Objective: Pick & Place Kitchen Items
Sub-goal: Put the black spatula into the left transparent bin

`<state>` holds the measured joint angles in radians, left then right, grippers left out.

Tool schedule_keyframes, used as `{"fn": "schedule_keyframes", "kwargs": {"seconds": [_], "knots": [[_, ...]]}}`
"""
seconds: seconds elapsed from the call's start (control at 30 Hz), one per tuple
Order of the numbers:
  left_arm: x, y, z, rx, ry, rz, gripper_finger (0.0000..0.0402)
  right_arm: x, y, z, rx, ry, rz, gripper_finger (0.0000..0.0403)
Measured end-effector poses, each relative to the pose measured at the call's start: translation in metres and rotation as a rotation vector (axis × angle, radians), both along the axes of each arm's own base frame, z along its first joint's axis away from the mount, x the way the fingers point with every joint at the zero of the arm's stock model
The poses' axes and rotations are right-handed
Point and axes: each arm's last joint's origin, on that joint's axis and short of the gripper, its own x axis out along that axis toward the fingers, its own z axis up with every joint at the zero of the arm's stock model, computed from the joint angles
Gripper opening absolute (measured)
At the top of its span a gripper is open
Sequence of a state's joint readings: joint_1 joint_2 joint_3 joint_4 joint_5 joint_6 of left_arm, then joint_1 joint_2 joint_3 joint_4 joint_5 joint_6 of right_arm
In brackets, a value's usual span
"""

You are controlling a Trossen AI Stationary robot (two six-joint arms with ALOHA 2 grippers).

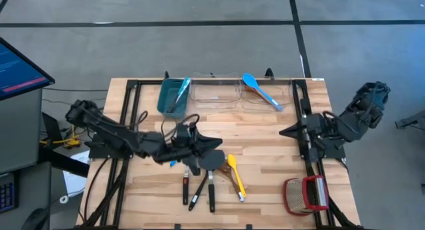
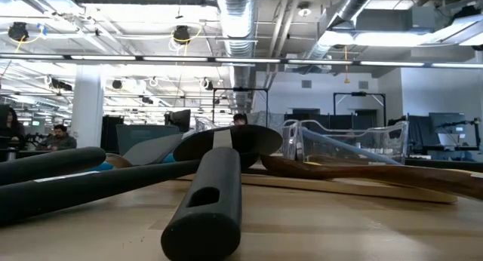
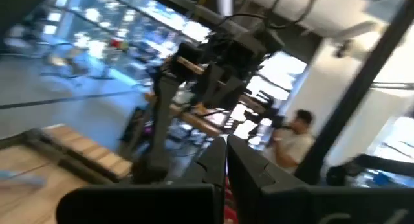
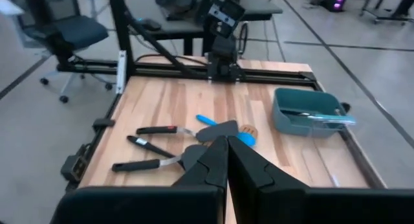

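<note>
Black spatulas lie at six o'clock of the closed, empty left pincer, handles running twelve-to-six on the wooden surface, far nearer it than the closed right pincer.

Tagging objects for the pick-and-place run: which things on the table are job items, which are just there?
Job items:
black spatulas
yellow spoon
blue spoon
utensil lying in the teal bin
teal bin
clear containers

Not job items:
red-and-tan basket
monitor
</note>
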<state>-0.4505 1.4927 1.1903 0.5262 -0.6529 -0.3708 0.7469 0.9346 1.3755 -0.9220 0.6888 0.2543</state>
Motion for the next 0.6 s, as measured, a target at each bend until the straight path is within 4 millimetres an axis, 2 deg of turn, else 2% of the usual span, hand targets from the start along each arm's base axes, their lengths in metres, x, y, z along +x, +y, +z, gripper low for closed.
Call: {"fn": "schedule_keyframes", "kwargs": {"seconds": [0.2,0.37,0.5,0.6], "knots": [[0.008,-0.025,-0.009,-0.065,0.035,0.07,0.0001,-0.014,-0.003,-0.014,0.052,-0.054,0.055,0.0],[0.019,-0.034,-0.028,-0.158,0.056,0.091,0.0001,-0.021,-0.01,-0.025,0.101,-0.102,0.055,0.0],[0.027,-0.036,-0.039,-0.213,0.063,0.092,0.0001,-0.022,-0.016,-0.033,0.118,-0.154,-0.023,0.0],[0.028,-0.036,-0.038,-0.217,0.059,0.096,0.0001,-0.021,-0.02,-0.039,0.122,-0.2,-0.115,0.0]]}}
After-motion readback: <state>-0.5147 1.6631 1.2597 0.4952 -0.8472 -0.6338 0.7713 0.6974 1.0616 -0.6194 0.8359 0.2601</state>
